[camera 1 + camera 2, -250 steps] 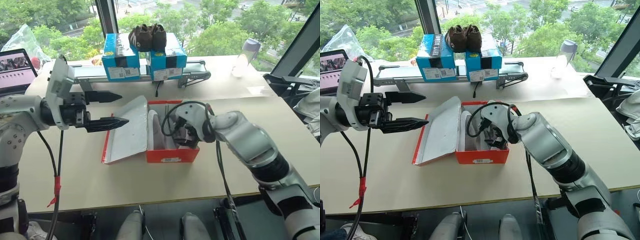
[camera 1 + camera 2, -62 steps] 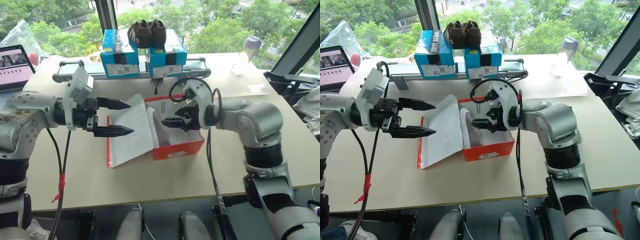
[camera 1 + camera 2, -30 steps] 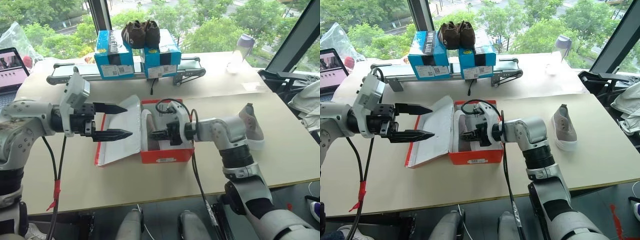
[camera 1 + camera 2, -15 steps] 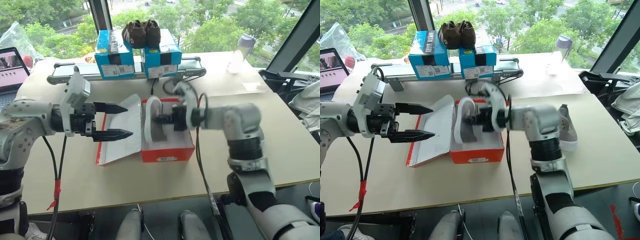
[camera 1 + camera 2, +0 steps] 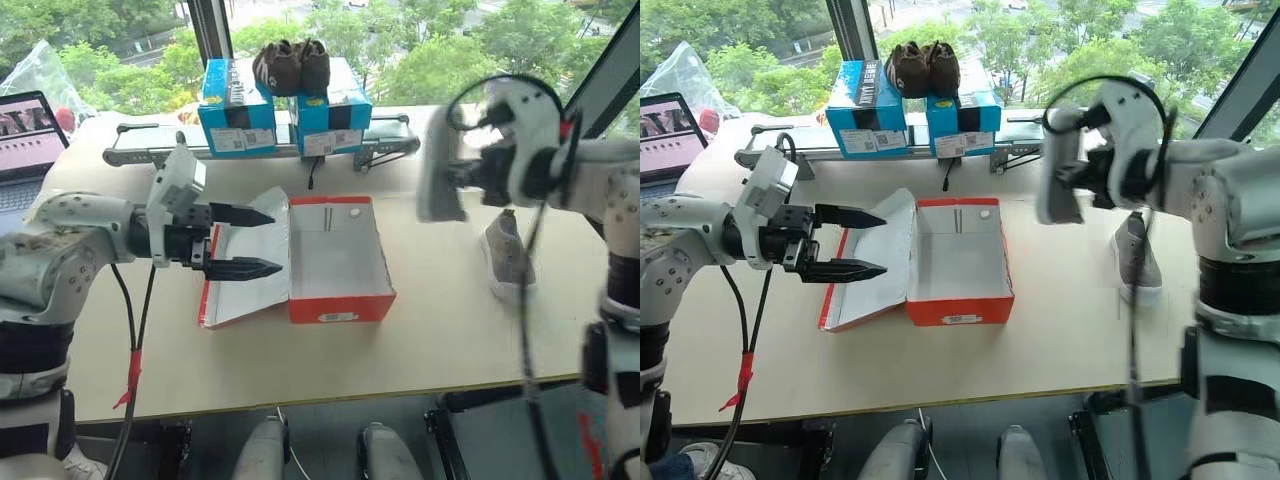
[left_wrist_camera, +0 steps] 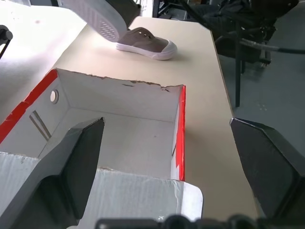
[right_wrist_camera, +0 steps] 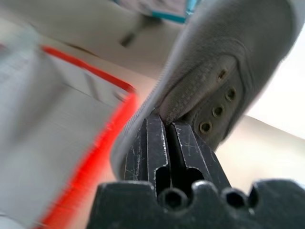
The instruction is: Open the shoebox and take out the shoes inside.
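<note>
Red shoebox (image 5: 340,262) empty, lid open | left gripper (image 5: 245,242) spread beside lid, holding nothing | right gripper (image 7: 164,138) pinched on second shoe (image 5: 1057,180) aloft, thin edge grip may slip | first shoe (image 5: 1134,256) on table (image 5: 440,330) beyond

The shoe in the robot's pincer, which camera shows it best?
The right wrist view: the grey shoe looms close there, with the right pincer shut on its edge by the eyelets. The eye views show it blurred, held up in the air. The left wrist view catches just its white sole.
</note>
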Robot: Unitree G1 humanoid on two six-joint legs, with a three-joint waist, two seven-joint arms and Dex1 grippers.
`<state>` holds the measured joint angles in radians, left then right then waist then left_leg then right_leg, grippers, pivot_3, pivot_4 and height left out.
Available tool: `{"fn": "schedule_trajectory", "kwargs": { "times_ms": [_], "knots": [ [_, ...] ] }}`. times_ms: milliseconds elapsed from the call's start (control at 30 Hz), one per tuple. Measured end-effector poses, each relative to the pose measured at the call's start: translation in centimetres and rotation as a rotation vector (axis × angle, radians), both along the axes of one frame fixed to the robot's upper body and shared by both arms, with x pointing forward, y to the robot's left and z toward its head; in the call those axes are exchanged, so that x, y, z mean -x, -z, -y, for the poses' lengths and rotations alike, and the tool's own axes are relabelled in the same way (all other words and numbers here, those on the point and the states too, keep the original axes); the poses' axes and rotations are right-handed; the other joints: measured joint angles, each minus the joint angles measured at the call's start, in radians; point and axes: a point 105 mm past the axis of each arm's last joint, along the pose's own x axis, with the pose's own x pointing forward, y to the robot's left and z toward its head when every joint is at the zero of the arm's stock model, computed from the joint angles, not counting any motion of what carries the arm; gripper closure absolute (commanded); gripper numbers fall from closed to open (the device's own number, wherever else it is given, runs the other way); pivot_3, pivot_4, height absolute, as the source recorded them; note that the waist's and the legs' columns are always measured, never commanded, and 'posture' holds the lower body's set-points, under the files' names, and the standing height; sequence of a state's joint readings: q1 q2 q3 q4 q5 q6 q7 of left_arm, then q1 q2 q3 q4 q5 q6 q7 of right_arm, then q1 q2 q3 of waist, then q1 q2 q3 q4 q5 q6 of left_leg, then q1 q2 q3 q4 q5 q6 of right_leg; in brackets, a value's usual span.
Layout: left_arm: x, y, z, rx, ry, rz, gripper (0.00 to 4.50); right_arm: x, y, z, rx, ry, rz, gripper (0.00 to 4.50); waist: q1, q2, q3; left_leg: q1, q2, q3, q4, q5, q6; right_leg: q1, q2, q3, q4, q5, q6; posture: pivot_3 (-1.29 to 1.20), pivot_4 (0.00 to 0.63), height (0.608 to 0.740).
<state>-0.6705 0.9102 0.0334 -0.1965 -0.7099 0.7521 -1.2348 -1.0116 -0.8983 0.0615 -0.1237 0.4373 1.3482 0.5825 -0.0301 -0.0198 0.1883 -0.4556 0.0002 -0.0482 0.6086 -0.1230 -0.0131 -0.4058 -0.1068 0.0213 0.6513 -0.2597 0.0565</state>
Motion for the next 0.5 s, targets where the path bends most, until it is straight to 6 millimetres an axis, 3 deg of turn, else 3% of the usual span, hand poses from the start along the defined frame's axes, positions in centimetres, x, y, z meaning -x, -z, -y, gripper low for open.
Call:
{"fn": "schedule_trajectory", "kwargs": {
  "times_ms": [167, 367, 500],
  "knots": [
    [-0.2, 0.4, 0.6, -0.004, 0.029, 0.001, 0.00, -0.2, 2.3, 3.7, 0.211, 0.083, -0.039, 4.46, -0.016, 0.000, 0.000, -0.001, 0.000, 0.000, 0.000, 0.000, 0.000, 0.000, 0.000, 0.000, -0.002, 0.000, 0.000, 0.00, 0.150, 0.740],
    [-0.1, 0.3, 0.8, -0.002, 0.044, 0.011, 0.00, -0.1, 8.1, 5.1, 0.328, 0.063, -0.191, 4.46, -0.013, 0.000, 0.000, -0.001, 0.000, 0.000, 0.001, 0.000, 0.000, 0.001, 0.000, 0.000, -0.002, 0.000, 0.001, 0.00, 0.150, 0.740],
    [-0.1, 0.8, 0.4, -0.013, 0.038, -0.001, 0.00, 0.1, 9.9, 5.4, 0.330, 0.056, -0.238, 4.46, -0.010, 0.000, 0.000, -0.001, 0.000, -0.001, 0.001, 0.000, 0.000, 0.001, 0.000, 0.000, -0.002, 0.000, 0.001, 0.00, 0.150, 0.740]
  ]
}}
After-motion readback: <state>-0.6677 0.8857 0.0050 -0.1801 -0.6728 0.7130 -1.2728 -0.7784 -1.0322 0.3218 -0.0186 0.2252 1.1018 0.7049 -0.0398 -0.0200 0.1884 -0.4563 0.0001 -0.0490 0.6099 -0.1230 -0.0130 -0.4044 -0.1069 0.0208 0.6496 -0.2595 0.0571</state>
